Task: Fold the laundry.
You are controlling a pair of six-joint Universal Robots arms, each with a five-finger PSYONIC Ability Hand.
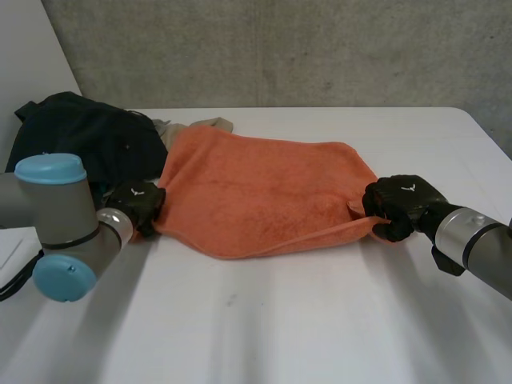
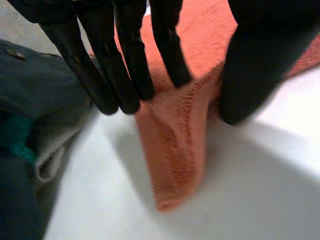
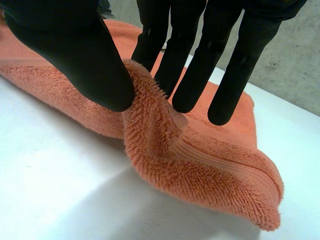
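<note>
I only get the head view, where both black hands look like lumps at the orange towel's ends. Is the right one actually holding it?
Observer: Yes, the right robot hand pinches a raised ridge of the orange towel between thumb and fingers.
Operator: And the left one?
Observer: The left robot hand pinches the towel's edge too, a corner sticking out past its fingertips.
Operator: What's in that dark pile?
Observer: A teal cloth shows among the dark clothes beside that hand.
</note>
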